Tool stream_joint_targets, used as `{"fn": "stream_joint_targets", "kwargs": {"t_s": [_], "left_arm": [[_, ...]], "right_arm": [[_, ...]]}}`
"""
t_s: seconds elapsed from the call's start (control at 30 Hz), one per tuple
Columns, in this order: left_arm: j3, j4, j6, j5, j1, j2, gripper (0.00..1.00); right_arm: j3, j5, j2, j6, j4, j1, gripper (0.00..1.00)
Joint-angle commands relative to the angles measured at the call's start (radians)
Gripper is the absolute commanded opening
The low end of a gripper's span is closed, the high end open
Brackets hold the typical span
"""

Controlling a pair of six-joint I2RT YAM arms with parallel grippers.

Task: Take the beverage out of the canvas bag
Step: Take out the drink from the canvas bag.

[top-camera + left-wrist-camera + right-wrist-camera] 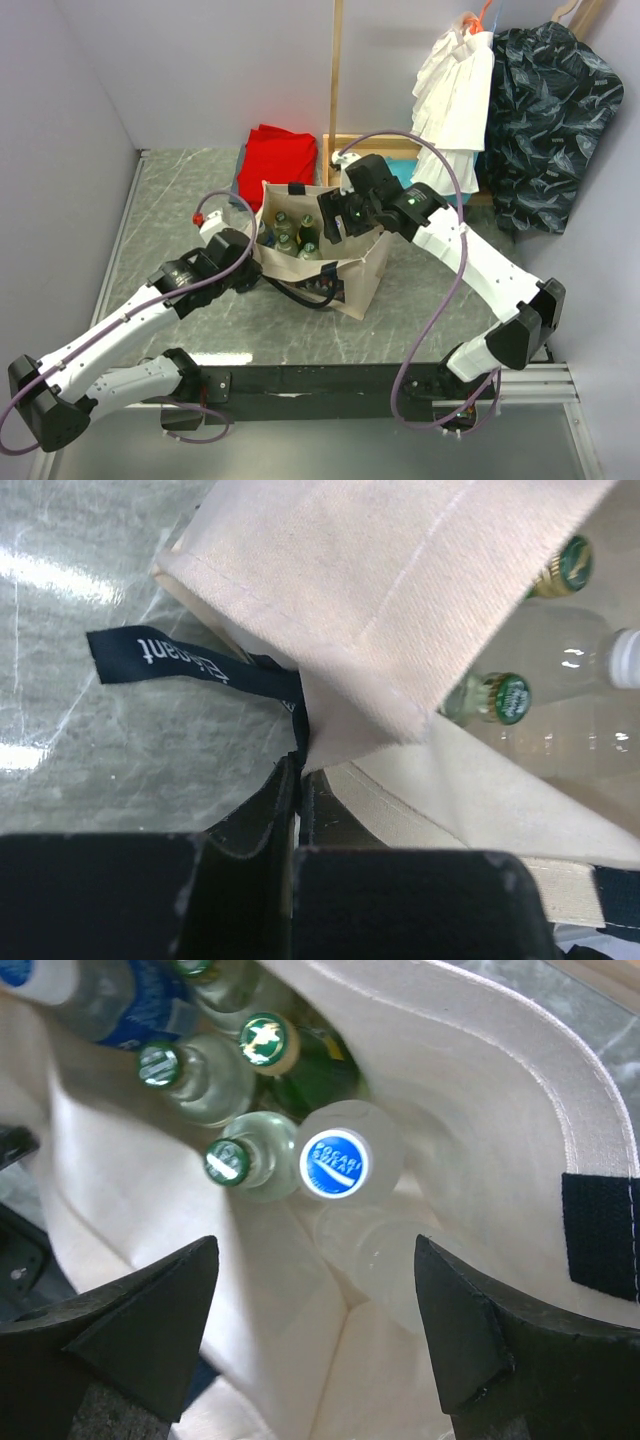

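The left arm (pixel 130 325) reaches low across the desk (pixel 180 190) from the near left corner, elbow bent, its wrist level with the left rim of the canvas bag (pixel 355 280). The left fingers (pixel 250 880) are pressed together, pinching the bag's rim at a corner just beside the navy strap (pixel 190 660). The right arm (pixel 480 260) rises from the near right, folds at the elbow and tips its wrist down over the bag's open mouth. The right fingers (pixel 150 1330) stand apart above the opening, touching nothing, with a clear bottle just below the gap between them.

The bag stands upright in the middle of the desk, boxy and beige, of coarse twilled cloth with stitched seams and flat woven handles. Inside it, the bottles (pixel 292 235) stand close together: several glass ones with ribbed green metal caps (pixel 228 1162), one with a gold-rimmed cap, and a clear plastic bottle with a round blue and white screw cap (pixel 336 1160). All are still inside the bag.

The desk top is smooth, glossy and grey-green with pale veins like marble. Behind the bag lies a folded red cloth (pixel 280 152). At the far right a crumpled white garment (pixel 455 100) and a dark leaf-patterned one (pixel 545 110) hang beside a wooden post (pixel 337 70)
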Motion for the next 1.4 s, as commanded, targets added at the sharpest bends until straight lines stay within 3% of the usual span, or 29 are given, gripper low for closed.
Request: {"fn": "stream_joint_targets", "kwargs": {"t_s": [0.0, 0.4, 0.53, 0.8, 1.17, 1.37], "left_arm": [[-0.069, -0.141, -0.012, 0.072, -0.024, 0.001, 0.01], [-0.094, -0.116, -0.005, 0.066, -0.028, 0.014, 0.01], [-0.085, -0.113, -0.003, 0.057, -0.028, 0.012, 0.01], [-0.059, -0.127, 0.004, 0.026, -0.028, 0.005, 0.01], [-0.043, -0.124, 0.008, 0.012, -0.028, 0.008, 0.01], [-0.031, -0.130, 0.008, 0.000, -0.030, -0.003, 0.01]], "right_arm": [[0.001, 0.046, 0.028, 0.001, 0.049, 0.007, 0.85], [0.102, 0.089, 0.151, -0.018, 0.049, 0.008, 0.80], [0.105, 0.081, 0.154, -0.013, 0.038, 0.008, 0.64], [0.076, 0.070, 0.120, 0.002, 0.029, 0.010, 0.65], [0.061, 0.073, 0.145, 0.008, 0.032, 0.011, 0.56], [0.055, 0.061, 0.158, 0.012, 0.041, 0.013, 0.57]]}}
